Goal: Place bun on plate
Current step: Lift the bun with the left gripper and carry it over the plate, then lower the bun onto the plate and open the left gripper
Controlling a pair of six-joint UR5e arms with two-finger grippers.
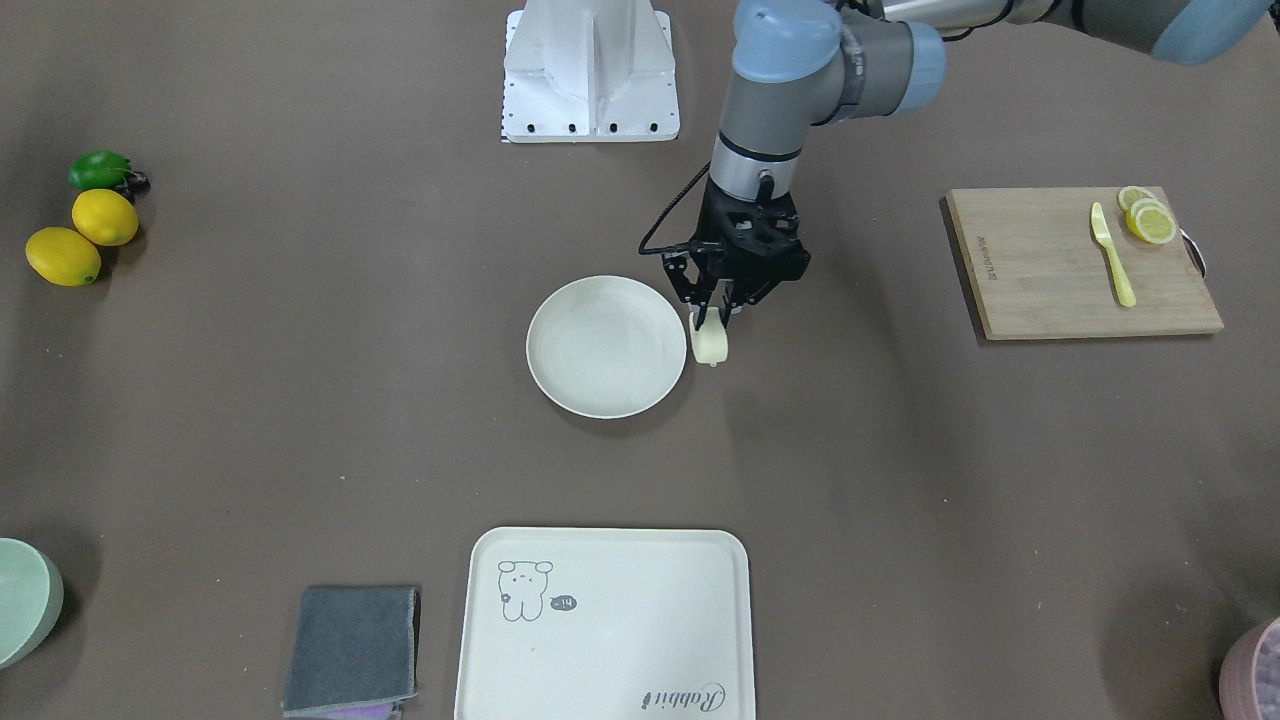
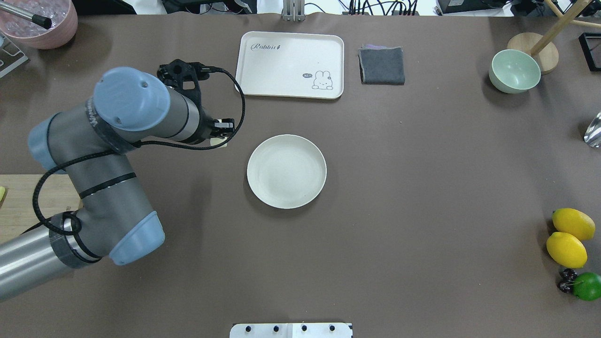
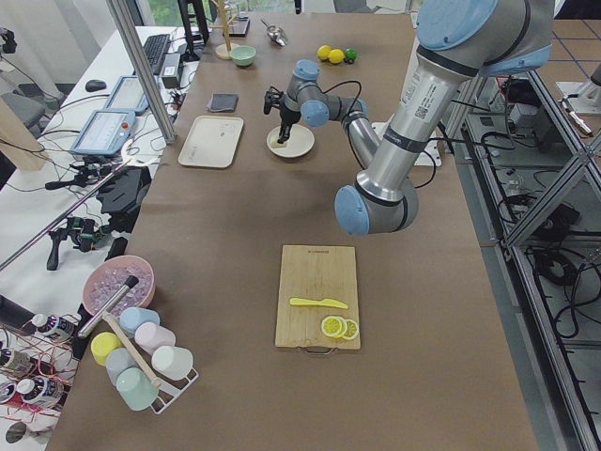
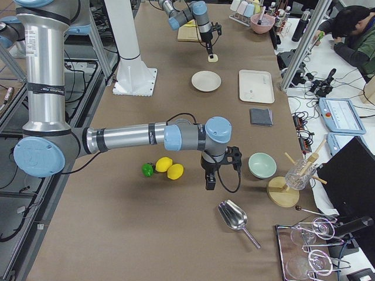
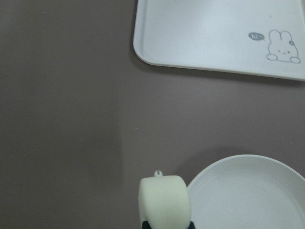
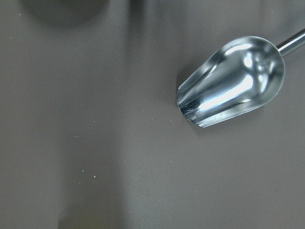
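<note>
My left gripper (image 1: 712, 318) is shut on the bun (image 1: 710, 345), a small cream-white roll hanging below its fingers. The bun (image 5: 163, 200) sits just outside the rim of the plate (image 5: 248, 195) in the left wrist view. The round cream plate (image 1: 607, 346) holds nothing, and it lies mid-table (image 2: 286, 171). In the overhead view the left wrist hides most of the bun (image 2: 219, 142). My right gripper (image 4: 210, 181) hangs over the table far from the plate, near the lemons; I cannot tell whether it is open or shut.
A cream tray (image 2: 291, 63) with a drawing and a grey cloth (image 2: 382, 65) lie beyond the plate. A cutting board (image 1: 1080, 262) carries lemon slices and a yellow knife. Lemons (image 2: 568, 237), a green bowl (image 2: 514, 70) and a metal scoop (image 6: 231, 81) are on my right side.
</note>
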